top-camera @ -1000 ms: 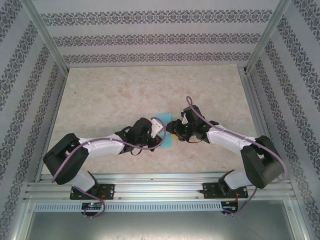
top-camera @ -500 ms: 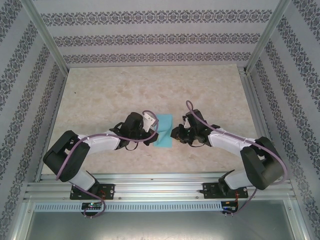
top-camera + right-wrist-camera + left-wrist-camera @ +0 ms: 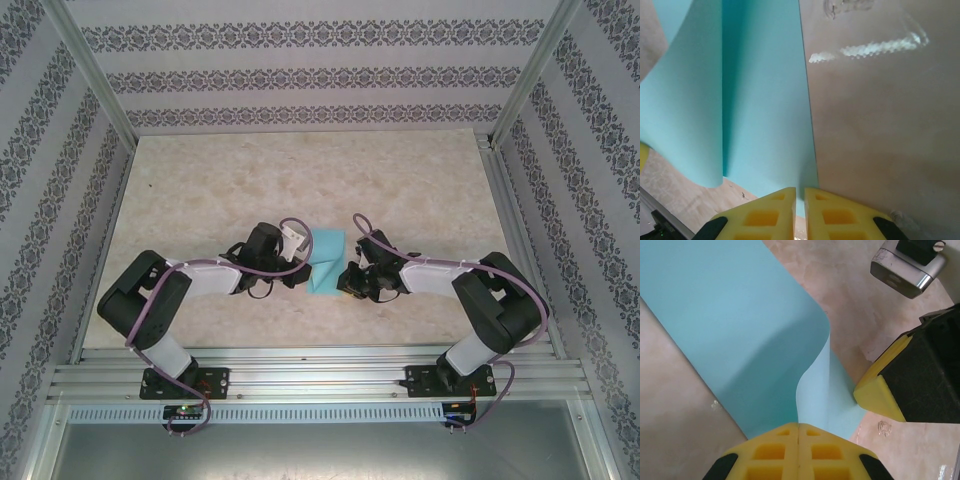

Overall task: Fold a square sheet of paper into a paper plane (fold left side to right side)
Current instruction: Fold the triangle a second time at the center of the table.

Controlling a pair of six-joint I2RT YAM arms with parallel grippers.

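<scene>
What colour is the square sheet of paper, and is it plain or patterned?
The square sheet of paper is plain light blue, clearest in the left wrist view.

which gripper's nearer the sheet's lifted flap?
Left. The left gripper pinches the lifted flap of the square sheet of paper; the right gripper sits at its flat layer's right edge.

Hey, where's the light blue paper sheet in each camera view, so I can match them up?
Top external: the blue paper sheet lies near the middle of the table.
Left wrist: the sheet spans the upper left and curls down to the bottom centre.
Right wrist: the sheet covers the left half, top to bottom.
Shared landmark: the beige marbled table under the sheet.
</scene>
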